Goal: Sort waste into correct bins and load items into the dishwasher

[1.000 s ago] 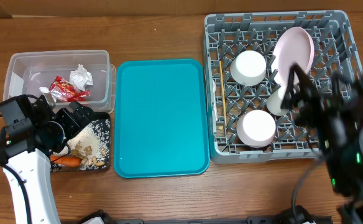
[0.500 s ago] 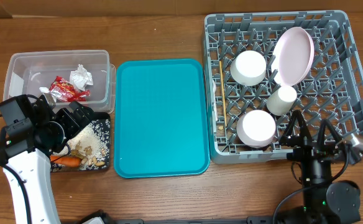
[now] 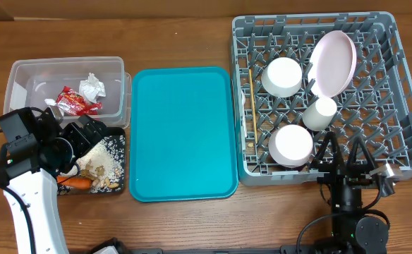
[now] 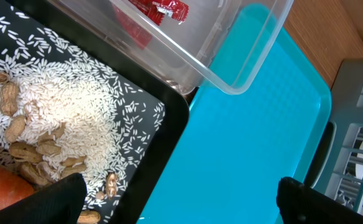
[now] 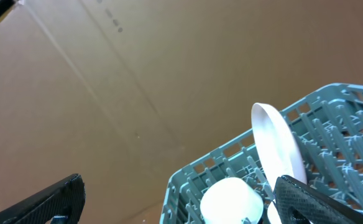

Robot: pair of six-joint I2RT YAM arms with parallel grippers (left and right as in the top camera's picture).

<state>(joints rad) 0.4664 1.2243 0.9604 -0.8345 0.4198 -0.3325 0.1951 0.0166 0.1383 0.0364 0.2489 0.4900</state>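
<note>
Left and right jaws are fully open, empty. With waste [image 3: 76, 102] in tub [image 3: 19, 81] and black tray [image 4: 163, 143], dishes [image 3: 282, 76] in rack [image 3: 403, 70], loading is judged complete; only arm parking is required.

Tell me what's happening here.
Sorting looks done. Both grippers are open and empty: the left gripper hangs over the shallow black tray of rice, nuts and carrot, the right gripper at the front of the grey plastic dish rack. The rack holds two white bowls, a cup and a pale-pink plate; the clear plastic tub, a red wrapper and paper wad.
</note>
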